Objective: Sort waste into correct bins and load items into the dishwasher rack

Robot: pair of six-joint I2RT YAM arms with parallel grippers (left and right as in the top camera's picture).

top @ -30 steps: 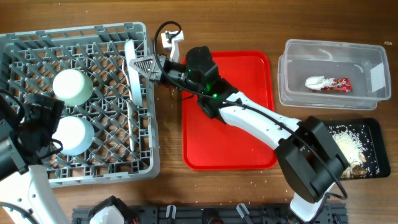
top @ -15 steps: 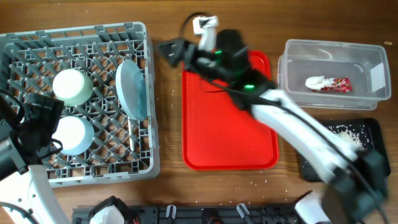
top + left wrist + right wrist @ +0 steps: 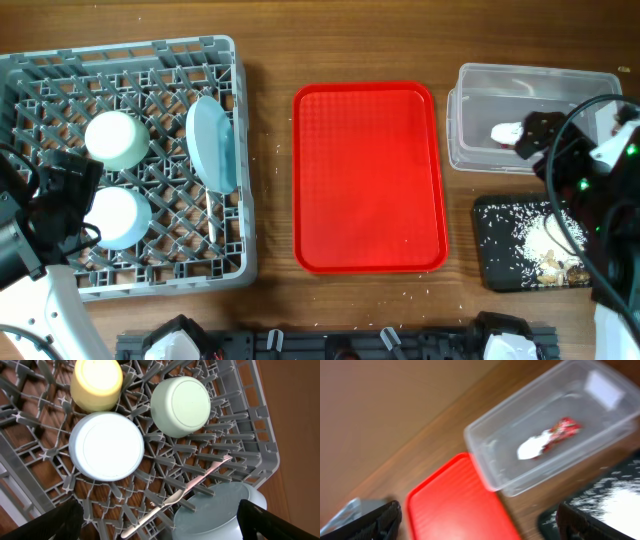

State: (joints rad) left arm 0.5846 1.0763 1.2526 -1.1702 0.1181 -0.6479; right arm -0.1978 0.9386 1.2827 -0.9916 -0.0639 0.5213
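The grey dishwasher rack (image 3: 243, 180) fills the left of the table. In it are an upturned mint-green bowl (image 3: 116, 138), an upturned pale blue bowl (image 3: 118, 217), a pale blue plate (image 3: 213, 142) standing on edge and white cutlery (image 3: 210, 215). My left gripper (image 3: 160, 520) hangs open above the rack, over the yellow cup (image 3: 96, 382), both bowls, the fork (image 3: 180, 495) and the plate (image 3: 220, 512). My right gripper (image 3: 480, 520) is open and empty at the right, above the clear tub (image 3: 480, 100). That tub holds the white tissue (image 3: 532, 447) and the red wrapper (image 3: 562, 427).
The red serving tray (image 3: 368, 178) lies bare in the middle of the table. The black tray (image 3: 490, 260) at the front right holds rice-like scraps (image 3: 545, 235). A few grains lie on the wood near the front edge. My right arm (image 3: 600, 160) overhangs the tub and the black tray.
My right gripper opened and let go of the pale blue plate, which now stands in the rack. The right arm swung away to the right, over the tub. The left arm stayed put.
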